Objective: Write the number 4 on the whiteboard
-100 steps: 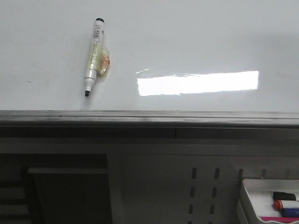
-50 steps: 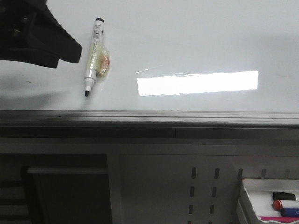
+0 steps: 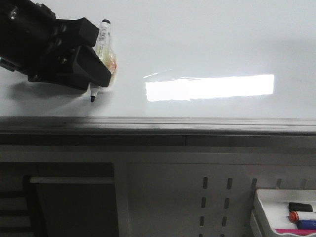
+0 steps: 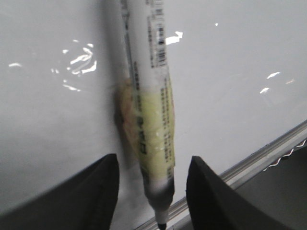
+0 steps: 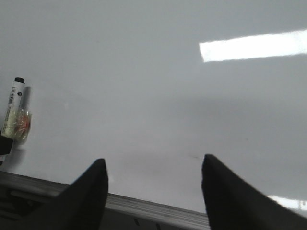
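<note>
The whiteboard (image 3: 207,44) lies glossy and white, with a bright rectangular reflection (image 3: 210,88). The number 4 is not in view on it. A white marker (image 3: 103,37) with a yellowish label and black tip lies on the board at the left, its tip toward the rail. My left gripper (image 3: 96,74) is over the marker's lower half. In the left wrist view the gripper (image 4: 153,160) is open, with the marker (image 4: 148,96) between its jaws and a gap on each side. My right gripper (image 5: 153,160) is open and empty over bare board (image 5: 144,72), with the marker (image 5: 16,110) far off to one side.
A grey metal edge rail (image 3: 158,123) runs along the board's near side. Below it is a grey slotted frame (image 3: 217,197). A small white tray (image 3: 276,207) with several markers sits at the lower right.
My left gripper came in from the left, out of view a second ago, and moved right until it covers the marker's lower half. The marker has not moved.
</note>
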Motion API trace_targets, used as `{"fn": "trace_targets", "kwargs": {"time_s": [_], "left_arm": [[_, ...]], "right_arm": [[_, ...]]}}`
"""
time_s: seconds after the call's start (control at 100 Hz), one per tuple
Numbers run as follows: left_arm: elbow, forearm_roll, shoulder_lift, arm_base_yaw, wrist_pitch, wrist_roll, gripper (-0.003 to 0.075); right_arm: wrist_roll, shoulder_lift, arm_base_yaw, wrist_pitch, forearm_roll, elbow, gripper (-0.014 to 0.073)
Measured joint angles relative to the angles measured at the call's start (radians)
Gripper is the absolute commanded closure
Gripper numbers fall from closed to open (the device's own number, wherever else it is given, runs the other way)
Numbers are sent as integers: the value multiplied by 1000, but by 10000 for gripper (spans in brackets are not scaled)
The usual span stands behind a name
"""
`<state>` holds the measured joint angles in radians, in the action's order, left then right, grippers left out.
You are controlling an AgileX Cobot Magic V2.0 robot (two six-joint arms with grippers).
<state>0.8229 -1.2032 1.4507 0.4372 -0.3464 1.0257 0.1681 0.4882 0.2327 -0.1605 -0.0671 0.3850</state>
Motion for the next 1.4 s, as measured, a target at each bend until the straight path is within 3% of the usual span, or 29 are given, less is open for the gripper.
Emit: {"fn": "trace_targets", "kwargs": {"time_s": [0.09,0.18,0.39,0.55,0.74,0.92,1.07,1.24,1.4], "left_arm": [[3,-4,8,0,0,0,547],[3,-4,15,0,-5,0,745],[0,18,-14,-1,-121,100,741],[-1,68,-121,-1,-313,344,741],[-1,274,-244,-1,-486,585,741],[-1,362,-310,16,-508,648,741],[-1,425,-321,93,-508,662,741],[-1,473,-321,182,-500,664,741],[-1,477,-321,206,-470,665,741]], "right_arm": [[0,0,0,-4,0,0,209],[0,0,0,-4,0,0,209],[-34,26,94,-87,0,66,210],[-149,114,291,-174,0,151,210],[-205,242,529,-202,2,219,210],[-211,348,649,-116,2,226,210],[-214,431,711,-49,2,250,210],[-214,506,746,-21,2,308,210],[-216,545,765,-14,6,317,210]]}}
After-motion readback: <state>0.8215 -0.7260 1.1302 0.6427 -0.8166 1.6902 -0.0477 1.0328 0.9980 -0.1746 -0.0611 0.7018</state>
